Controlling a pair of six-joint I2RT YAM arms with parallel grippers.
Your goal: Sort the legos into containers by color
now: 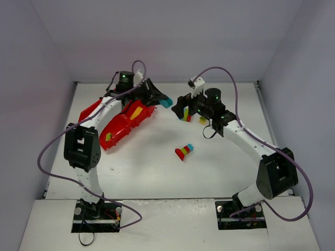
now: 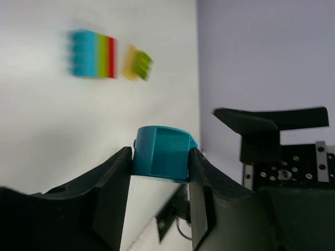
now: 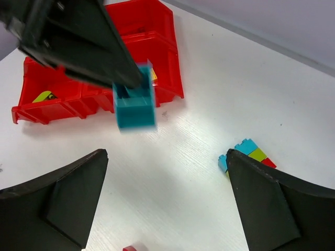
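Teal boxy brick [image 2: 166,152], hollow underneath, sits pinched in the left hand [image 2: 160,155].

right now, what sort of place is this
Probably a robot-lab test cell: plain grey walls box in a white tabletop, black-and-white left robot arm and right robot arm are bolted at its near edge, and props include a glossy red plastic divided tray and small multicolour plastic brick stack.
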